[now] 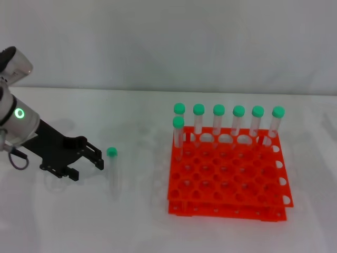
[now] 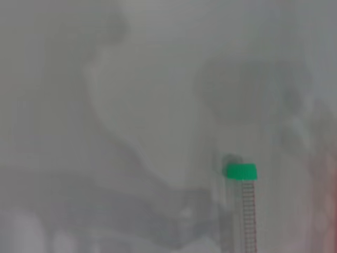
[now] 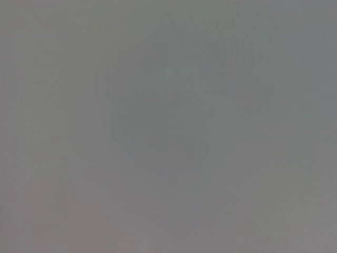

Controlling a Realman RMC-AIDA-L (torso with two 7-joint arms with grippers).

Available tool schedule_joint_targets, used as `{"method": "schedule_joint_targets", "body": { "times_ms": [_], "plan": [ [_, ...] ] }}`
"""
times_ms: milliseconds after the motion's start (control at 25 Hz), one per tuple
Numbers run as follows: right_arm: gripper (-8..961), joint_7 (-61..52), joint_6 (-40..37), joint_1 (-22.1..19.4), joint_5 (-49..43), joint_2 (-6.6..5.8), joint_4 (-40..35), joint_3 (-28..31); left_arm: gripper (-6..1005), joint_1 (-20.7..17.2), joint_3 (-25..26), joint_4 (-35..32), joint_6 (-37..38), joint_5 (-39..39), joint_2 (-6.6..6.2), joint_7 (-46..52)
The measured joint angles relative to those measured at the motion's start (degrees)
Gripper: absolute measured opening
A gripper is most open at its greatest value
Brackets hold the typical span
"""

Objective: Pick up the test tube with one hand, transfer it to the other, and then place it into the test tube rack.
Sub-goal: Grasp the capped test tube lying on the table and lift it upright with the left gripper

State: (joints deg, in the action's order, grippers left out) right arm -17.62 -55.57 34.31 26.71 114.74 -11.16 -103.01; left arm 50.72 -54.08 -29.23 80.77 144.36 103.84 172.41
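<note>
1. Nearest the robot, the test tube rack (image 1: 226, 176) sits on the white table (image 1: 105, 221) at about 4 o'clock from the scene's centre, bright orange, two tiers of round holes.
2. The test tube (image 1: 112, 166) lies flat on the table at roughly 8 o'clock, well apart from the rack, its green cap at the far end; the left wrist view shows the tube (image 2: 243, 211) too, printed marks along its clear body.
3. The left gripper (image 1: 87, 161) hangs just beside the tube at 9 o'clock, fingers spread apart, holding nothing.
4. Seven other tubes (image 1: 218, 124) stand upright in the rack: six along its far row, one just nearer at the left corner.
5. The right gripper is out of sight.
</note>
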Motion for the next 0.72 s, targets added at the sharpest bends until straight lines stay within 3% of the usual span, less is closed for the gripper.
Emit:
{"method": "schedule_joint_targets", "body": {
  "times_ms": [720],
  "plan": [
    [872, -0.05, -0.02, -0.09, 0.01, 0.03, 0.31, 0.01, 691, 0.84, 0.28, 4.15, -6.16, -0.52, 2.66, -1.43]
  ]
}}
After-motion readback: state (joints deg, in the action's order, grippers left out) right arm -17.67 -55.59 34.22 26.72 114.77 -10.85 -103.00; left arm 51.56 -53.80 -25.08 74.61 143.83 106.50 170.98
